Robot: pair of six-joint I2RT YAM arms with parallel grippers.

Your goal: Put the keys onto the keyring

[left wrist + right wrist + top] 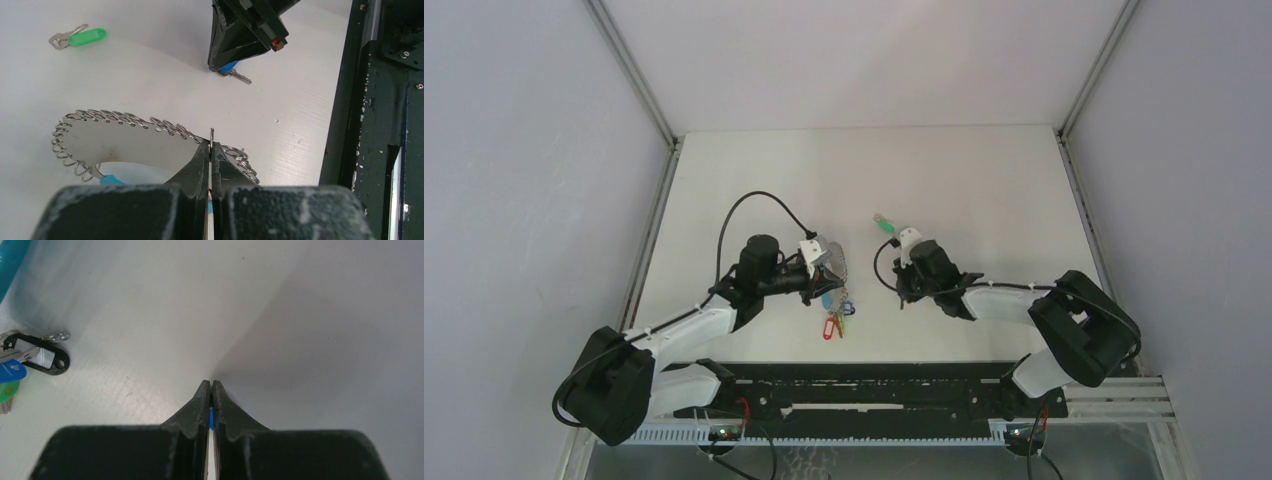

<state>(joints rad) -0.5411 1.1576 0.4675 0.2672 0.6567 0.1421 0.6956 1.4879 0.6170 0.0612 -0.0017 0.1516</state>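
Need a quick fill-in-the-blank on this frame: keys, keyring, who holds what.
1. The right gripper is shut on a key with a ____ head.
2. The lone key lying loose on the table has a ____ head.
3. The keyring is pinched by the ____ arm's gripper.

Missing words: blue; green; left

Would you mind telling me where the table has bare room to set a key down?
Bare: the far half of the table, beyond the green key. Crowded: the middle, where the left gripper holds the keyring beside the right gripper.
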